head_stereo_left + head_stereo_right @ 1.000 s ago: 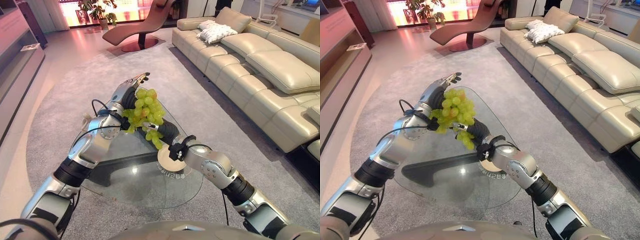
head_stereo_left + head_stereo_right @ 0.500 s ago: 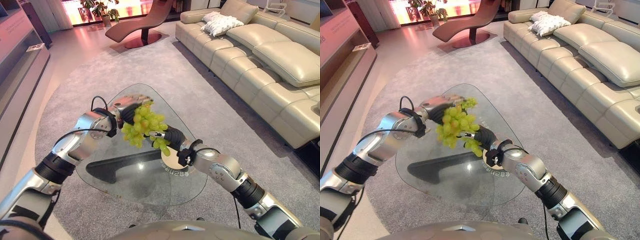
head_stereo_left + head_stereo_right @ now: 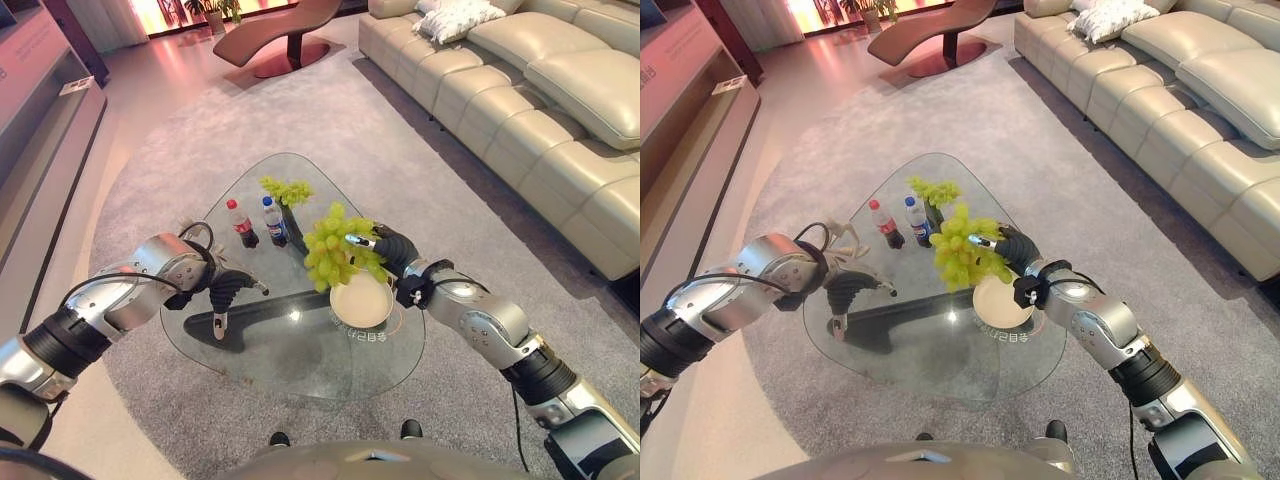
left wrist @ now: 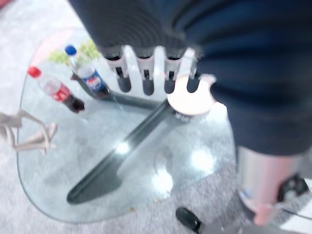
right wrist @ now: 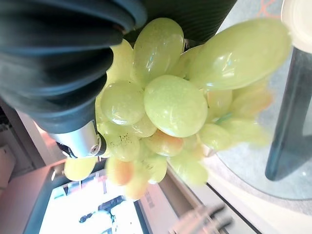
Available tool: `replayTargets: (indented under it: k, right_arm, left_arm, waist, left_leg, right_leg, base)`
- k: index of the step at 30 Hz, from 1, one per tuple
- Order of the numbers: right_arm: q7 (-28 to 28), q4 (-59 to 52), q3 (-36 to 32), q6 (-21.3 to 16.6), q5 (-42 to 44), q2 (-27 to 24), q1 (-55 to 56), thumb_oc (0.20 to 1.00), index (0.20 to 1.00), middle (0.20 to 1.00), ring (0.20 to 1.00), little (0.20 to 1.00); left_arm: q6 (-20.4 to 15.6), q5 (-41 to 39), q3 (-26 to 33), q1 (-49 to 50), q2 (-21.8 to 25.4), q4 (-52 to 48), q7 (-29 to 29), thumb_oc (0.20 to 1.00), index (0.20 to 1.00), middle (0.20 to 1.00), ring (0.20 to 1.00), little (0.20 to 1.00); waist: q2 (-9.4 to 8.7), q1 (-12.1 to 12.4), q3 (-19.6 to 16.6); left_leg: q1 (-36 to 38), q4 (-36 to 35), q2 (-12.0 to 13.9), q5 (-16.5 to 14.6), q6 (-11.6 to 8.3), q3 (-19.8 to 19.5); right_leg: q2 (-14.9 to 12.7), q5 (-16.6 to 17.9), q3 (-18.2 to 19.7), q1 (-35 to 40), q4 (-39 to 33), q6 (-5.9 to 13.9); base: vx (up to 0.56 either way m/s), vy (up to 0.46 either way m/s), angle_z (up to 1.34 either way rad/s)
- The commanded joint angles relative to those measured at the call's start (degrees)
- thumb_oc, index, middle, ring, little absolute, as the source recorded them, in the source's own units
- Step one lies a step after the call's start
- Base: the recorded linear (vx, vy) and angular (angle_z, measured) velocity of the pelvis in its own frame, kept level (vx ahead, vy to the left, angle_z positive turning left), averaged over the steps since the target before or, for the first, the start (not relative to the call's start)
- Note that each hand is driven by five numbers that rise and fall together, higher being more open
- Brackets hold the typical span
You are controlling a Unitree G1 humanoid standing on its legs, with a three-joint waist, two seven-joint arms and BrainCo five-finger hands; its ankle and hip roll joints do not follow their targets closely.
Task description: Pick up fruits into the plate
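The right hand (image 3: 388,250) is clamped round a bunch of green grapes (image 3: 338,256), holding it in the air high above the glass table (image 3: 300,350). The left hand (image 3: 228,289) hangs over the table's left part, fingers relaxed and holding nothing. Farther off stand two small bottles (image 3: 258,222), with a second grape bunch (image 3: 287,189) beyond them

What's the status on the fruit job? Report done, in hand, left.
Done: nothing lies in the plate yet. In hand: the right hand holds a grape bunch high above the table; the left hand is empty. Left: lower this bunch, then fetch the second bunch beyond the bottles.
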Motion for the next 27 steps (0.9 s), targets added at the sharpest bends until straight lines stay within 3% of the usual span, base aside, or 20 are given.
replayTargets:
  k: [1,5,9,17,23,27]
  right_arm:
    - [0.0,-5.3,-3.7,-6.9,2.6,0.9,-3.4,0.200,0.200,0.200,0.200,0.200]
    - [0.1,-3.8,-5.2,-7.9,0.6,1.2,-0.9,0.200,0.200,0.200,0.200,0.200]
    - [0.3,-1.6,-7.6,-8.8,-2.0,1.8,2.9,0.200,0.200,0.200,0.200,0.200]
    - [2.7,7.6,-11.9,-13.7,-10.8,4.1,9.1,0.200,0.200,0.200,0.200,0.200]
    - [0.6,17.5,-12.7,-18.4,-17.7,5.4,6.3,0.200,0.200,0.200,0.200,0.200]
    - [-2.2,24.3,-12.5,-19.2,-20.3,5.1,1.1,0.200,0.200,0.200,0.200,0.200]
  left_arm:
    - [1.6,-1.3,1.8,-0.6,4.9,-2.6,0.1,1.000,1.000,1.000,1.000,1.000]
    - [5.7,0.1,5.1,4.3,2.9,-1.6,4.8,1.000,1.000,1.000,1.000,1.000]
    - [10.8,0.3,9.3,11.5,-1.2,1.2,13.4,1.000,1.000,1.000,1.000,1.000]
    - [16.5,-5.2,14.9,22.0,-11.1,16.0,36.6,1.000,1.000,1.000,1.000,1.000]
    - [14.5,-11.9,17.5,23.5,-21.2,36.3,58.8,1.000,1.000,1.000,1.000,1.000]
    - [9.3,-11.3,18.9,22.1,-28.0,50.9,68.3,1.000,1.000,1.000,1.000,1.000]
  waist:
    - [-2.61,-0.1,0.5]
    - [-2.69,0.2,0.7]
    - [-2.81,0.6,1.3]
    - [-3.76,1.9,3.7]
    - [-4.93,3.6,8.3]
    - [-5.74,5.0,11.4]
  left_leg:
    - [-1.8,2.6,-1.6,-3.8,2.42,-0.7]
    - [-1.7,2.5,-1.6,-3.8,2.56,-0.9]
    - [-2.4,2.8,-1.6,-3.8,2.66,-1.2]
    - [-4.4,2.6,-2.1,-3.6,3.07,-2.6]
    - [-8.7,3.1,-2.7,-3.1,3.17,-4.3]
    - [-11.4,3.1,-3.4,-2.7,3.24,-6.0]
  right_leg:
    - [-2.1,-5.3,-3.1,1.9,4.2,1.16]
    - [-2.0,-5.4,-3.2,2.1,4.0,1.05]
    - [-1.8,-5.6,-3.1,1.7,4.2,0.90]
    - [-1.2,-5.5,-3.0,-0.1,4.4,0.37]
    - [-0.7,-5.8,-3.0,-3.9,5.9,-0.42]
    - [-0.1,-5.9,-3.1,-6.3,7.0,-1.07]
  base:
    - [0.00,0.000,0.00]
    - [0.04,-0.004,-0.01]
    - [0.01,-0.008,0.03]
    - [-0.01,-0.011,0.04]
    - [-0.14,-0.040,0.05]
    - [-0.13,-0.062,0.13]
